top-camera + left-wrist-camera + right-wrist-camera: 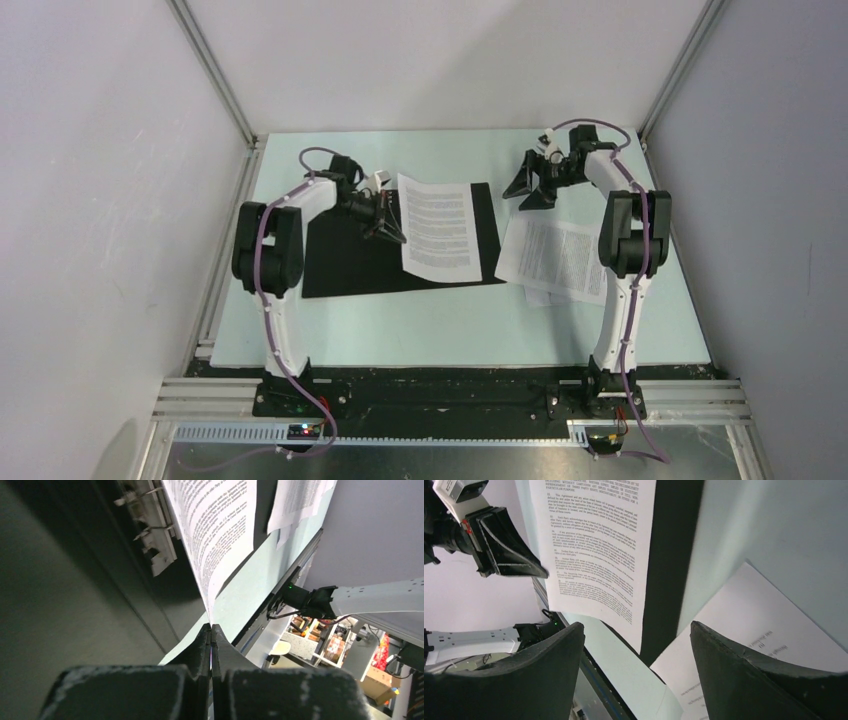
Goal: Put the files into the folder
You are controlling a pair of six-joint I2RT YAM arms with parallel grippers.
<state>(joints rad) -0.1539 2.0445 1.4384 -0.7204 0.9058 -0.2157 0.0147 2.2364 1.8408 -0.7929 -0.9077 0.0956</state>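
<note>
Open on the pale desk (450, 330), left of centre, black inside up: the folder (345, 262), with a metal clip (150, 535) fixed to its inner face. Resting on its right half, one printed sheet (437, 227) of the files, curling up along its left edge. Pressed together on that edge, the left jaws, pinching the paper at their very tips. Fanned out on the desk just right of the folder, the other sheets (555, 258), overlapping one another and partly hidden behind the right arm (630, 235). Spread wide just right of centre, off the desk, the right jaws, gripping nothing.
</note>
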